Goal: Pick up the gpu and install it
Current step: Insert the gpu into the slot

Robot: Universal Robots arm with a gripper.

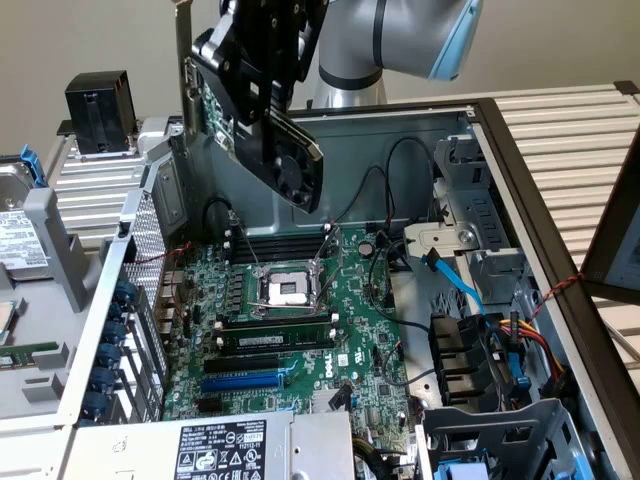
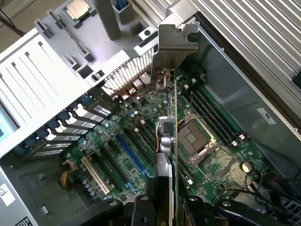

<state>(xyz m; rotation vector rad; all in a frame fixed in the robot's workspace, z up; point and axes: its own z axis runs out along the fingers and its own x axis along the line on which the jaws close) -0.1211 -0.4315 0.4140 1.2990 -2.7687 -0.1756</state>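
Note:
The gpu (image 1: 295, 165), a green card with a black fan shroud and a silver bracket (image 1: 184, 70), hangs tilted in the air above the open computer case. My gripper (image 1: 262, 95) is shut on it from above, over the rear part of the motherboard (image 1: 300, 330). In the wrist view the gpu (image 2: 168, 136) appears edge-on between my fingers (image 2: 141, 209), its bracket (image 2: 176, 40) pointing toward the case's rear slot openings. Below it lies the blue expansion slot (image 2: 131, 153), with nothing in it, also seen in the exterior view as the blue slot (image 1: 243, 381).
On the motherboard are the bare CPU socket (image 1: 285, 290) and a memory stick (image 1: 275, 340). The power supply (image 1: 220, 445) is at the front. Cables and drive bays (image 1: 480, 370) crowd the exterior view's right. A hard drive (image 1: 20, 240) lies outside at the left.

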